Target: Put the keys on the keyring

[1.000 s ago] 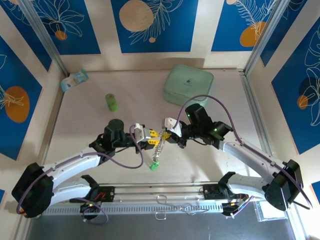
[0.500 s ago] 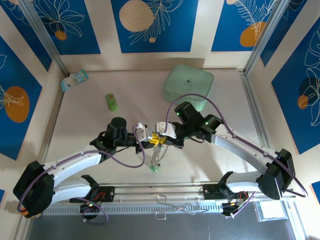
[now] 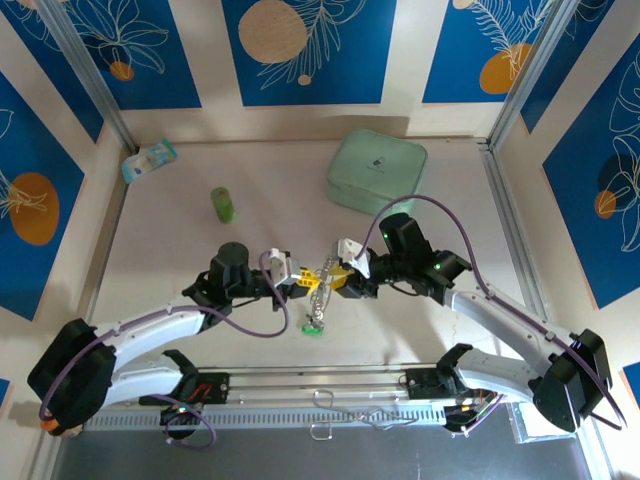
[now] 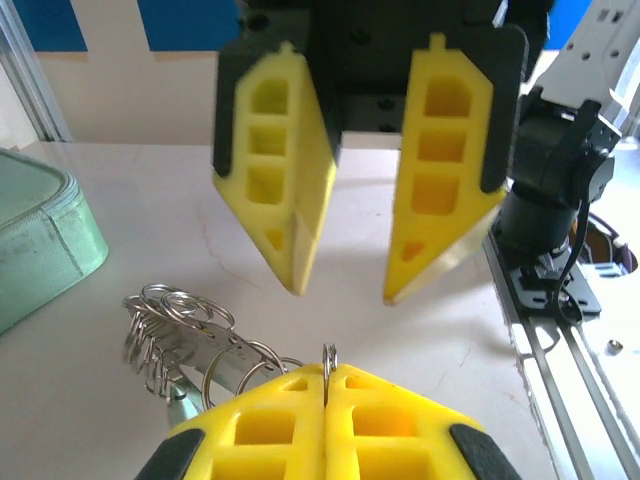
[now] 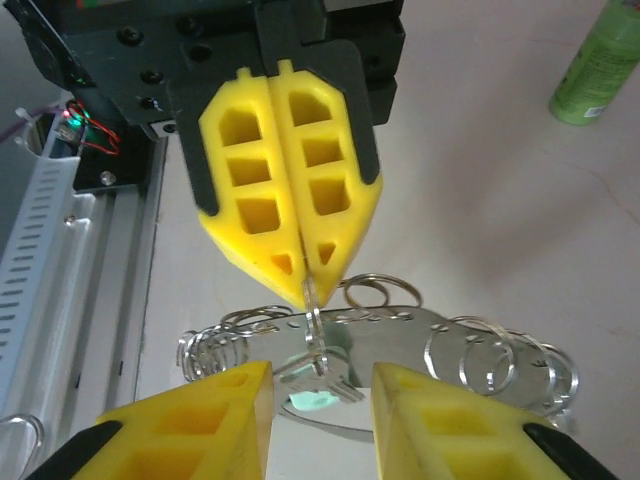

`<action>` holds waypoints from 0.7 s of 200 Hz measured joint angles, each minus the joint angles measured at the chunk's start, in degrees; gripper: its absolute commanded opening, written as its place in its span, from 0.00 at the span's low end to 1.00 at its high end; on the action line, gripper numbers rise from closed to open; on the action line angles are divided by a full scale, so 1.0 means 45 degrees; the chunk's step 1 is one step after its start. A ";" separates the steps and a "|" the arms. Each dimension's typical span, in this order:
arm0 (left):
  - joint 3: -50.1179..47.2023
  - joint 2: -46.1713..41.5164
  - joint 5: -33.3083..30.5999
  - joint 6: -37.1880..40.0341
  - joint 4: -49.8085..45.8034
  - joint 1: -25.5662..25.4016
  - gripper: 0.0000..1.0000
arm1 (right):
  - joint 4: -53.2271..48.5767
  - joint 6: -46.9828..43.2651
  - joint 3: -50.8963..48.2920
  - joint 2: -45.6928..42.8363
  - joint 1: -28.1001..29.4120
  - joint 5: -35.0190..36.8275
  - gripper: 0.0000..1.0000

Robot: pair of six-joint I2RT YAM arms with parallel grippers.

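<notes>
The keyring (image 3: 320,287) is a flat silvery loop carrying several small split rings, and it hangs in the air between my two grippers. My left gripper (image 3: 301,283) is shut on one small ring of it, which stands pinched edge-on between the fingertips (image 4: 328,372). In the right wrist view the keyring (image 5: 400,325) stretches across, with a mint-headed key (image 5: 312,399) dangling under it. My right gripper (image 5: 320,372) is open, its fingers either side of that key without touching it. The same key (image 3: 312,325) hangs lowest in the top view. My right gripper (image 4: 345,295) faces the left one, jaws apart.
A mint-green case (image 3: 376,170) sits at the back right of the table. An upright green cylinder (image 3: 222,204) stands at the back left, and a small packet (image 3: 150,160) lies in the far left corner. A metal rail (image 3: 320,385) runs along the near edge.
My right gripper has opened and let go of the keyring, then drawn back slightly to the right. My left gripper has closed fully on the small ring and now carries the keyring alone.
</notes>
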 measured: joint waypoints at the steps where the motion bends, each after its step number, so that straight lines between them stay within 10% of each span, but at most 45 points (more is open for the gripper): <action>1: -0.0034 0.0024 0.0000 -0.0049 0.0097 0.0000 0.00 | 0.0034 0.0039 -0.0034 -0.0005 0.0000 -0.0019 0.33; 66: -0.0471 0.0389 0.0219 -0.1122 0.2458 0.0000 0.00 | 0.1511 0.1122 -0.0685 0.0034 -0.0039 -0.0505 0.08; 140: -0.0627 0.0559 0.0466 -0.1642 0.3177 0.0000 0.00 | 0.1477 0.1078 -0.0685 0.0044 -0.0058 -0.0510 0.02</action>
